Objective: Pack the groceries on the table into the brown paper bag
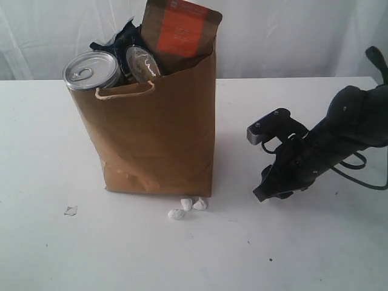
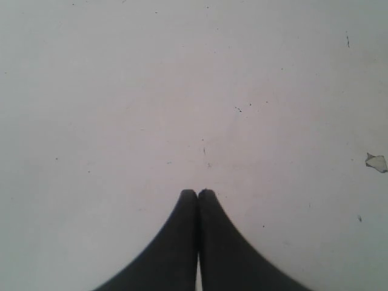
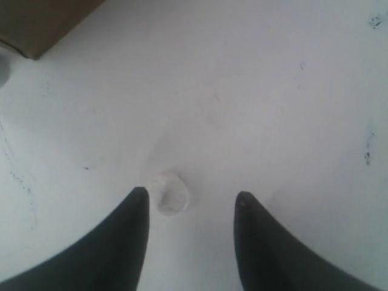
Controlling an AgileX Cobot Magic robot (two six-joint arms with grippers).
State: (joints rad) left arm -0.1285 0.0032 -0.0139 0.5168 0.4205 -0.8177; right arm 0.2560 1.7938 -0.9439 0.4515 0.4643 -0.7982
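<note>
White table, scuffed and specked, bearing all items. Bag, brown paper, upright left of centre, its mouth open and filled with groceries; one pale cord handle hangs over the front rim. In the right wrist view a bottom corner of the bag shows at the picture's edge.

Right arm, black, lowered to the table to the right of the bag and apart from it.

Pouch, brown with an orange label, standing upright out of the bag's rear right. Can with a silver pull-tab top, at the bag's front left corner, its top above the rim. Beside it a tilted shiny lid; behind, a dark wrapper, contents not identifiable.

Right gripper: jaws apart, holding nothing; a small pale lump lies on the table between them. Left gripper: jaws closed together, empty, over bare table.

Three white lumps on the table just before the bag's front right corner. A tiny chip lies to the bag's left.
</note>
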